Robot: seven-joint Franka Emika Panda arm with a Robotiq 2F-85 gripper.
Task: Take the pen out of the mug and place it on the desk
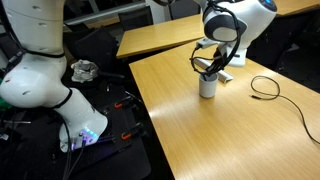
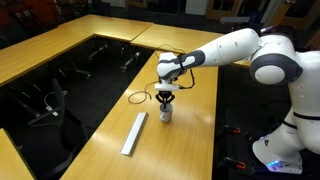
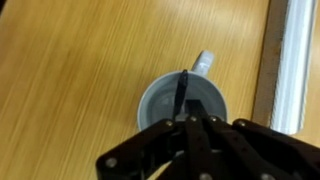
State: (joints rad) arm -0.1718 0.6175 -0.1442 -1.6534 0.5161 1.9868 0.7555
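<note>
Wrist view: pincer (image 3: 191,124) shut next to pen (image 3: 181,92), hiding near rim of mug (image 3: 157,100)

Pale wood-grain tables (image 2: 50,50) are set in a ring with the desk (image 2: 190,150) around a dark floor (image 2: 70,130). Black chairs (image 2: 45,105) are seen in the shadowed middle. A neighbouring table top (image 1: 160,40) is struck by soft light, and glare is thrown off it.

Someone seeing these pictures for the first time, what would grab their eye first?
The big white arm reaching over the desk, its gripper hanging right above the white mug. In the wrist view the dark pen leans inside that mug, and a long white-grey bar lies on the desk beside it.
</note>
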